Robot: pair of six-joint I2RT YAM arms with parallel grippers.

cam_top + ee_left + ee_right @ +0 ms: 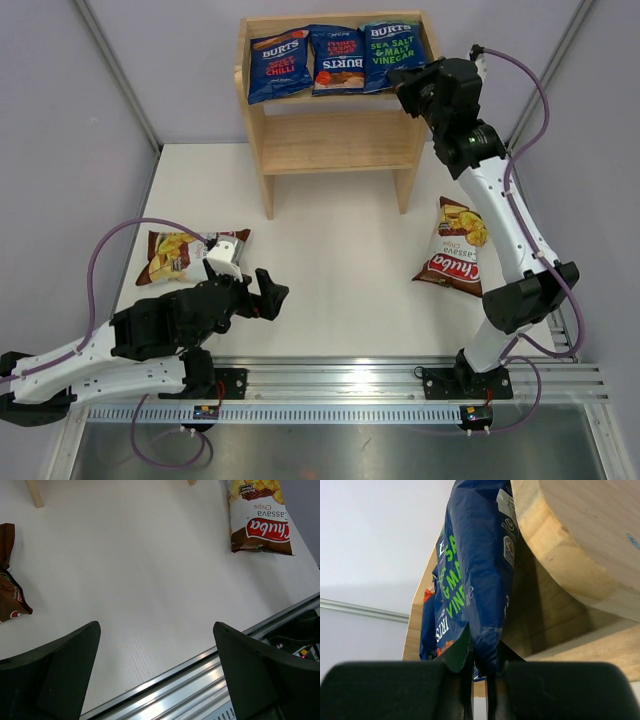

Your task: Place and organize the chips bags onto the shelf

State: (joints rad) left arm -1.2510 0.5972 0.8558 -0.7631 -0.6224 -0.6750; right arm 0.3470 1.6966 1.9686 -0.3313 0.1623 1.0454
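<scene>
Shelf (335,140) top tier, three BURTS bags (337,58), right hand (407,80) pinching rightmost

The shelf (340,140) is bare pale wood, unpainted and matt, with the grain showing. The blue bags (337,60) are glossy film that catches glare; the green-lettered bag (480,555) looks smooth, shiny and creased. The brown bags (455,250) are glossy too. The table (330,290) is matt white and faintly ribbed. The rail (340,380) is brushed metal. The right arm (510,215) has smooth white plastic shells.
</scene>
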